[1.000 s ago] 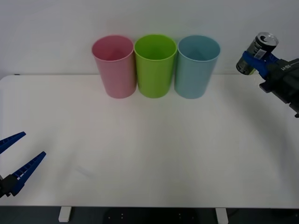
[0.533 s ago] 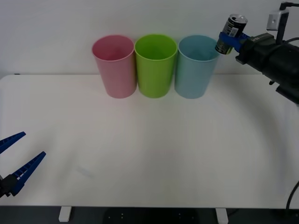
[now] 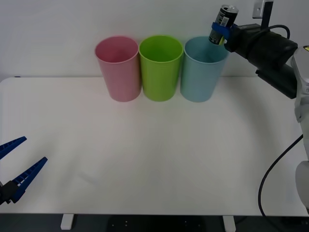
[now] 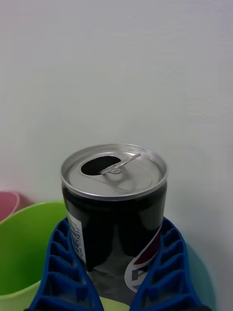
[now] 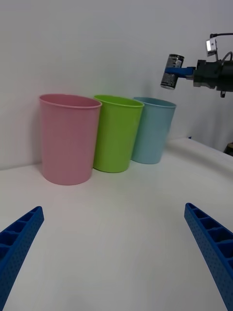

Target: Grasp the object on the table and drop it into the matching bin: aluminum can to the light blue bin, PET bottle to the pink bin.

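The aluminum can (image 3: 223, 17) is dark with a silver top and an opened pull-tab. My right gripper (image 3: 219, 29) is shut on its lower body and holds it upright in the air. The can hangs just above the right part of the light blue bin's rim (image 3: 203, 72). The right wrist view shows the can (image 4: 114, 209) between the blue fingers (image 4: 58, 262), with the light blue bin (image 4: 203, 279) at the lower right. The pink bin (image 3: 118, 70) stands two places to the left on the white table (image 3: 154, 154). My left gripper (image 3: 35, 149) rests open at the table's near left corner.
A lime green bin (image 3: 160, 70) stands between the pink and light blue ones, and all three touch in a row at the table's far edge. A white wall rises behind them. The right arm's black cable (image 3: 275, 169) hangs over the table's right side.
My right gripper has carried the can leftward, from above the table's right side to above the light blue bin's right rim. The left arm has not moved.
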You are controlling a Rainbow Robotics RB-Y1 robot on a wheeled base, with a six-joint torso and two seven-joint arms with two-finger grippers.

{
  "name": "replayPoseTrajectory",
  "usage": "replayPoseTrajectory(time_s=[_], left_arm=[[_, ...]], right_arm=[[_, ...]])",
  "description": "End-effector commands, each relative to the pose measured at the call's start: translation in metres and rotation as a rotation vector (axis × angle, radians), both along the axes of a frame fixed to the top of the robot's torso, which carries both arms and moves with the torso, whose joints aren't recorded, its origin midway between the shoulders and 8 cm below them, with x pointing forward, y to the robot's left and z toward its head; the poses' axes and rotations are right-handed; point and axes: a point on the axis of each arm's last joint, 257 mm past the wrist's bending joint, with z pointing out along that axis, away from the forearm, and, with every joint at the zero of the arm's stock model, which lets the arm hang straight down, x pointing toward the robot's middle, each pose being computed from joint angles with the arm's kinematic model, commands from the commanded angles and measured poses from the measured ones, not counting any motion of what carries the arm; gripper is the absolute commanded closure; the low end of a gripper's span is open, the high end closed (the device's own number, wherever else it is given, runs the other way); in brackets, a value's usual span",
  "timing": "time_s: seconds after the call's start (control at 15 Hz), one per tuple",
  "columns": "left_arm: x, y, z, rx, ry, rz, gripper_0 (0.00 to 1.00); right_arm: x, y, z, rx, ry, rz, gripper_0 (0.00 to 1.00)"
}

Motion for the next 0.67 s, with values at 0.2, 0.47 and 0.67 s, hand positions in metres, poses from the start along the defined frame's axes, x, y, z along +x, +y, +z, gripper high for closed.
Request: replayPoseTrajectory(time_s=[0.2, 0.47, 0.67], left_arm=[[0.0000, 0.0000, 0.0000, 0.000, 0.000, 0.000, 0.00], [0.0000, 0.0000, 0.0000, 0.000, 0.000, 0.000, 0.00], [0.0000, 0.0000, 0.0000, 0.000, 0.000, 0.000, 0.00]], right_arm=[[0.0061, 0.0066, 0.0015, 0.016, -0.012, -0.030, 1.00], [0.0077, 0.0036, 0.0037, 0.007, -0.026, -0.048, 0.00], [0.0077, 0.0037, 0.0028, -0.010, -0.033, -0.049, 0.00]])
